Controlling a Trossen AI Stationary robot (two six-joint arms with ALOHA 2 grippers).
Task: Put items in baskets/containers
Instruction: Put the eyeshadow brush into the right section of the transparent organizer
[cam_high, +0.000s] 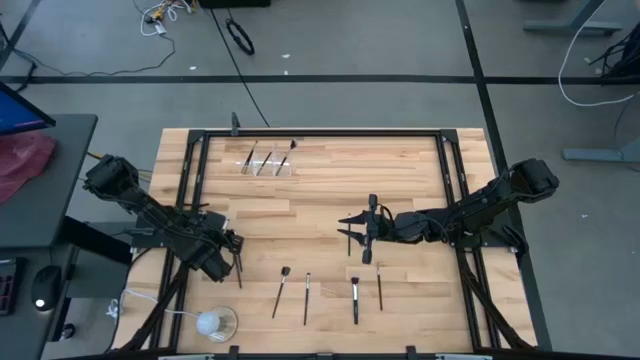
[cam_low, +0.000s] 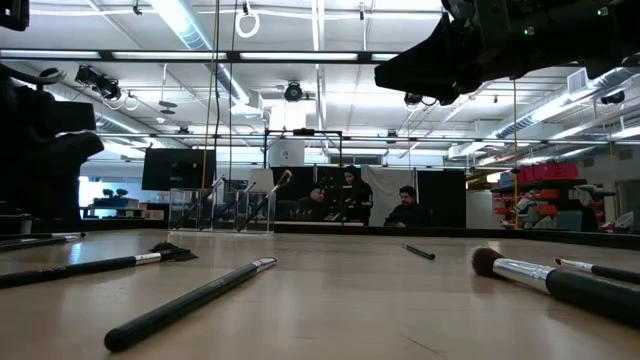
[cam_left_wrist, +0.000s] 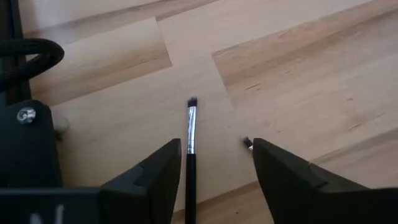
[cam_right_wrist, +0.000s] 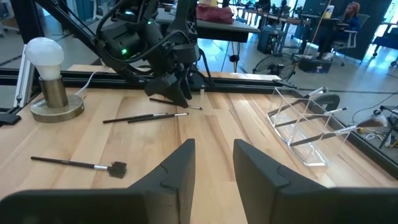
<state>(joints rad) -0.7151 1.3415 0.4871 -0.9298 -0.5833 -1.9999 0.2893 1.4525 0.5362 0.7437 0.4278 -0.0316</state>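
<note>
Brushes (cam_high: 306, 297) loose on table, holder (cam_high: 268, 161) unlabelled

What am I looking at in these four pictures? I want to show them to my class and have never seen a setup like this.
This is a robot with two dark arms at a wooden table, each ending in a two-finger gripper. One picture looks straight down from above, one looks level across the tabletop, and two come from cameras on the arms' wrists. Loose makeup brushes lie along the table's near edge, and a clear plastic holder at the far edge already has a few brushes in it. A white ball on a round base stands in a near corner. The left gripper is open and low over one slim brush, which lies between its fingers, not yet gripped. The right gripper is open near the table's middle and holds nothing.
</note>
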